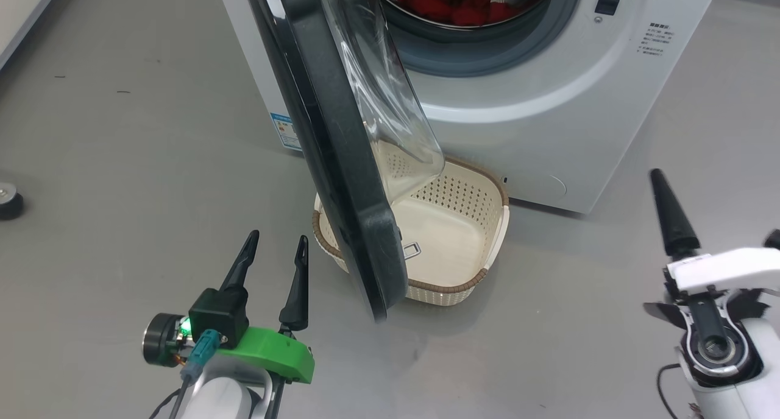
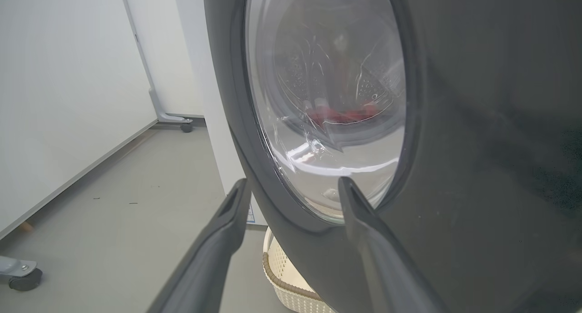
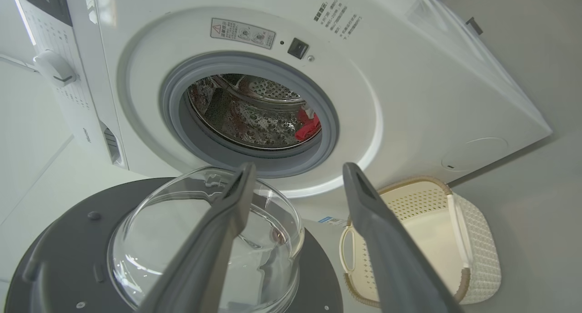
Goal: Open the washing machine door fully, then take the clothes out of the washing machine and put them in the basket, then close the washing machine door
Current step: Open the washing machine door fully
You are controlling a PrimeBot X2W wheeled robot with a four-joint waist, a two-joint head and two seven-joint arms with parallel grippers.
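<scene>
Grey floor (image 1: pixel 122 163) runs to a white wall panel (image 2: pixel 68 76). The washing machine door (image 1: pixel 341 181) stands open, edge-on just right of my left pincer (image 1: pixel 278 237), which is spread and empty. My right pincer (image 3: pixel 298 167) is spread too and points at the drum, well back from the clothes (image 1: pixel 451 5) inside. The basket (image 1: pixel 496 224) sits on the floor before the washing machine (image 1: pixel 548 102), under the door.
</scene>
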